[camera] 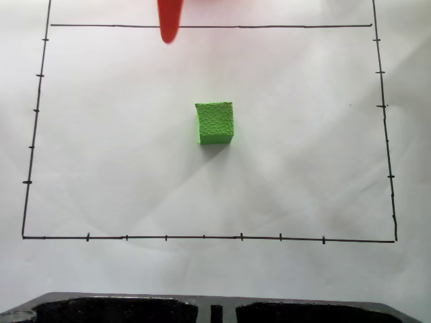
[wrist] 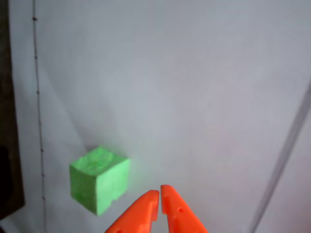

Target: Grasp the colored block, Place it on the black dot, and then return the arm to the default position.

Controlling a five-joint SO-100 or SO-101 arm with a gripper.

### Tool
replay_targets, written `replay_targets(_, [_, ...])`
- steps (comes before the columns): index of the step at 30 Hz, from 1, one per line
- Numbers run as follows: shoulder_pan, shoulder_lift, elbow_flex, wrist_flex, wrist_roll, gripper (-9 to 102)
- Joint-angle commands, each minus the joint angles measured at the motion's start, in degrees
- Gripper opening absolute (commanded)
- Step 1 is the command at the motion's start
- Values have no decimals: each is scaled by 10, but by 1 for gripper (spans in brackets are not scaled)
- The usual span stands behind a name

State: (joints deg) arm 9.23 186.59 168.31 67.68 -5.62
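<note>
**Green block alone on the paper, gripper empty**

We see the block [camera: 215, 123] sitting flat on the white paper [camera: 303, 168], near the middle of the hand-drawn black border [camera: 202, 237] in the fixed view, a little above centre. Its pebbled top face and smoother front face both show, and a soft shadow falls just to its lower right. Nothing touches it. In the wrist view the block [wrist: 98, 180] lies at lower left, turned so that one corner points toward the camera, with a small notch along its bottom edge.

The gripper [wrist: 160, 193] comes up from the bottom edge of the wrist view, just to the right of the block and apart from it. Its two orange fingertips are pressed together with only a thin seam between them, and they pinch nothing. In the fixed view we find one blurred red finger [camera: 169, 23] hanging down from the top edge, crossing the upper border line, well apart from the block and up to its left.

The border carries short tick marks along its sides. In the wrist view one ticked line runs down the left, close to the paper's edge, where a dark surface [wrist: 7, 145] begins. A dark moulded object [camera: 121, 309] lies along the bottom edge of the fixed view, below the paper.
</note>
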Motion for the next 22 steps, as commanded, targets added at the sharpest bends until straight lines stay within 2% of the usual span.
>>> replay_targets(1, [-6, 5, 16, -27, 14, 0])
replay_targets(22, [-19, 6, 21, -44, 29, 0])
